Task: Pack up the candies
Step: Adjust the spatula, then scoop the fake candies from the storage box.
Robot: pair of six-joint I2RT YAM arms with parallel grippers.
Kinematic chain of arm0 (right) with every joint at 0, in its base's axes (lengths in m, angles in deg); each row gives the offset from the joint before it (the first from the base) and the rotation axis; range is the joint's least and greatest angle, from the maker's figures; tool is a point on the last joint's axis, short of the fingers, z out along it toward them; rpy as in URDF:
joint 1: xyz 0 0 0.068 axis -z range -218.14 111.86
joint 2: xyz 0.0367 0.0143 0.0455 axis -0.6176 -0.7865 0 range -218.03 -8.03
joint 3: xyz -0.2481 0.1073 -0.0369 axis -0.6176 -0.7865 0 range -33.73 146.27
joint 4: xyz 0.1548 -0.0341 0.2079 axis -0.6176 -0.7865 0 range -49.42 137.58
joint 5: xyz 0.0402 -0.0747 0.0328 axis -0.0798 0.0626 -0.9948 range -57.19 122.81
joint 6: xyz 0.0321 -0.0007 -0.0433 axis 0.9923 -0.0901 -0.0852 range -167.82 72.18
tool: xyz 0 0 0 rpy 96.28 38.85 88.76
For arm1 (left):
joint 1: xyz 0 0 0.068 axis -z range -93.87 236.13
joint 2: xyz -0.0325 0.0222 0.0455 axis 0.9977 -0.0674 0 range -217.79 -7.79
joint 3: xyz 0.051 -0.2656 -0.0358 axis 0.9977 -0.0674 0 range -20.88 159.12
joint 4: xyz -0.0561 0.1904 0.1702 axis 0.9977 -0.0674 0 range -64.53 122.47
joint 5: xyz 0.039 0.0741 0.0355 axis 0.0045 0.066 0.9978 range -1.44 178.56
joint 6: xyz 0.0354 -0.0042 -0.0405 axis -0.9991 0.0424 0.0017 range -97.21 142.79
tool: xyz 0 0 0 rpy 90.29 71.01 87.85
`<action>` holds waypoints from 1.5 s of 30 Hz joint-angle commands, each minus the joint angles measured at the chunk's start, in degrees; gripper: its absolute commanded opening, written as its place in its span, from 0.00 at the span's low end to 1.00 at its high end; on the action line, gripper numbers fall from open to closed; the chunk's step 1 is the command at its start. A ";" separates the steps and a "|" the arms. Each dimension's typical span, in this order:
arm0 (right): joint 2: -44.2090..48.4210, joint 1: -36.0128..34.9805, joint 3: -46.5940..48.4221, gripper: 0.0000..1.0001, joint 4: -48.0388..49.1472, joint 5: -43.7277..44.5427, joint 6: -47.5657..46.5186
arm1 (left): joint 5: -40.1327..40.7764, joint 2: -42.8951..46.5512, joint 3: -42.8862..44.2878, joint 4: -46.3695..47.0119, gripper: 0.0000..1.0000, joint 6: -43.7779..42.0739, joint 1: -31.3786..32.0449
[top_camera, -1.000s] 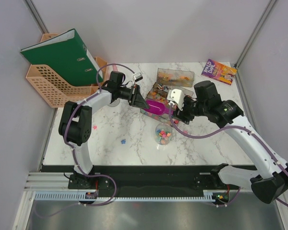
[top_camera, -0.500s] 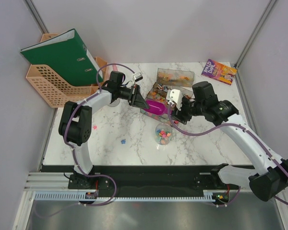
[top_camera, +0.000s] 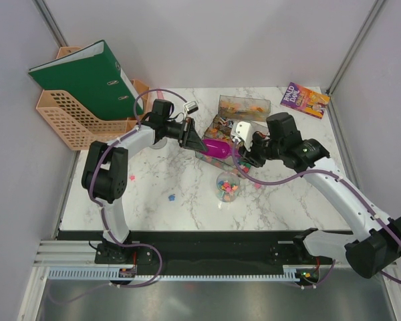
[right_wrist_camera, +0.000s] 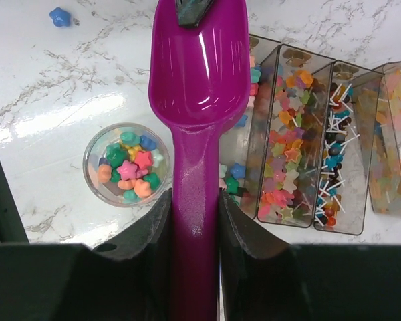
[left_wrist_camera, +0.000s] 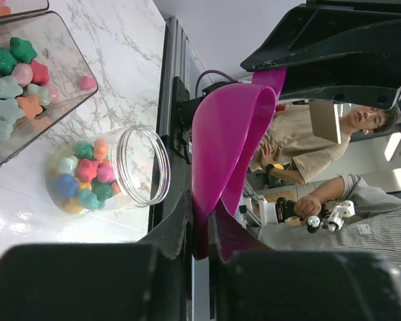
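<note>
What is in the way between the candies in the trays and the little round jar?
Nothing visible blocks the way. The candies sit in trays beside the jar, which stands open, no lid. Only the empty purple scoop hangs above, held by the left end effector and right end effector.

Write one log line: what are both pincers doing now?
left pincer: gripping purple scoop rim | right pincer: gripping its handle | jar: holds candies

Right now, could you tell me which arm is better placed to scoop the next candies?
The right: the right tool clasps the purple scoop by its handle, bowl forward; the left tool only pinches the bowl's rim.
</note>
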 commanded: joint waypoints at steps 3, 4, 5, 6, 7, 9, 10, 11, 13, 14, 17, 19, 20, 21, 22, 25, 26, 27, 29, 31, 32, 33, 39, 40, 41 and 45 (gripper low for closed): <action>0.63 0.63 1.66 0.00 -0.13 3.35 -0.14 | -3.67 -1.18 2.97 -1.45 0.46 -2.99 -1.81; 0.63 1.76 2.19 0.00 -0.48 3.80 -0.22 | -0.09 -1.80 4.99 -6.70 0.49 -6.57 -2.43; 0.46 2.47 2.97 0.00 -1.00 4.24 -0.57 | 2.38 -2.67 10.14 -11.80 0.51 -15.48 -3.05; 0.02 3.09 5.24 0.00 -1.70 4.94 -1.71 | 5.63 -4.33 12.80 -21.60 0.55 -19.75 -3.93; -1.46 4.49 6.83 0.00 -4.23 5.99 -2.76 | 11.58 -5.31 15.35 -24.74 0.55 -23.10 -4.28; -3.84 5.90 12.44 0.00 -8.02 6.88 -5.49 | 21.51 -6.28 20.03 -29.14 0.56 -28.48 -4.29; -6.81 6.69 14.56 0.00 -12.30 7.32 -8.46 | 32.97 -6.81 20.73 -29.43 0.56 -29.28 -4.11; -8.58 8.52 16.59 0.00 -14.69 7.49 -9.88 | 37.87 -6.99 22.05 -29.78 0.56 -31.11 -3.94; -14.79 10.90 23.70 0.00 -22.75 8.11 -13.65 | 49.27 -8.30 23.37 -30.31 0.55 -31.83 -3.32; -16.92 11.61 25.81 0.00 -25.33 8.29 -14.89 | 51.08 -8.91 24.77 -30.40 0.55 -32.01 -3.32; -25.19 13.99 33.81 0.00 -34.73 9.17 -17.27 | 55.92 -12.16 28.37 -30.22 0.52 -32.19 -2.97; -29.84 15.39 37.69 0.00 -39.56 9.52 -18.15 | 58.46 -13.92 30.05 -30.31 0.50 -32.19 -2.44; -31.08 15.66 38.57 0.00 -40.63 10.13 -18.24 | 59.18 -15.24 30.93 -30.40 0.50 -32.45 -2.18; -32.23 15.92 40.14 0.00 -41.51 10.66 -18.24 | 59.71 -15.77 30.94 -30.40 0.49 -32.62 -1.65; -34.15 16.10 41.03 0.00 -43.26 11.10 -18.16 | 60.93 -16.04 30.76 -30.40 0.48 -32.62 -1.47; -37.24 16.63 44.20 0.00 -45.13 12.59 -15.97 | 62.00 -16.30 28.48 -29.70 0.46 -32.36 -0.42; -37.68 16.63 44.46 0.00 -45.04 12.86 -15.44 | 61.91 -16.39 27.17 -29.26 0.46 -32.10 -0.16; -37.95 16.72 44.64 0.00 -45.13 13.73 -15.17 | 61.47 -16.65 26.64 -28.56 0.44 -31.84 0.37; -39.18 16.72 44.99 0.00 -45.04 14.79 -14.56 | 60.59 -17.18 25.76 -28.12 0.43 -31.57 0.98; -40.06 16.72 45.08 0.00 -45.04 16.62 -14.20 | 59.63 -17.80 25.66 -28.11 0.41 -31.57 2.04; -40.24 16.72 45.08 0.00 -45.04 17.33 -14.11 | 59.19 -17.97 25.23 -28.20 0.41 -31.48 2.39; -40.50 16.72 45.17 0.00 -45.04 17.86 -14.11 | 58.66 -17.89 24.96 -28.20 0.40 -31.57 3.35; -41.47 16.63 45.26 0.00 -45.21 22.35 -15.34 | 56.20 -17.01 22.15 -28.03 0.38 -30.96 7.83; -41.47 16.63 45.00 0.00 -45.22 22.61 -15.60 | 55.76 -16.92 22.06 -28.02 0.38 -30.78 8.37; -41.47 16.63 44.91 0.00 -45.13 23.48 -15.95 | 55.67 -16.92 22.06 -27.94 0.38 -30.52 8.72; -42.60 16.63 44.73 0.00 -45.13 25.86 -17.62 | 55.58 -17.18 22.24 -27.76 0.38 -29.90 10.13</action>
